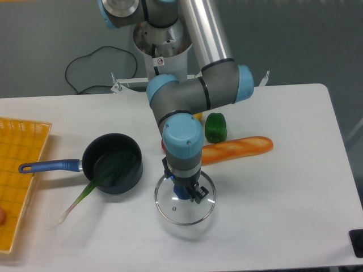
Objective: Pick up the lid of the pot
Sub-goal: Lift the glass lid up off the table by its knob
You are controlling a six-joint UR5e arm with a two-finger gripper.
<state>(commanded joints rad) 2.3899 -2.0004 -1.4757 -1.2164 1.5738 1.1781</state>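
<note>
My gripper [182, 187] points down near the middle of the view, its fingers shut on the blue knob of the pot lid [211, 213]. The round glass lid with a metal rim hangs level beneath the fingers, raised off the white table. Part of its far side is hidden behind the gripper.
A black pan [132, 148] with a blue handle stands to the left, a green leek [85, 194] leaning in it. Behind the gripper lie an orange baguette [241, 148] and a green pepper [215, 128]. A yellow basket [22, 141] sits at the left edge.
</note>
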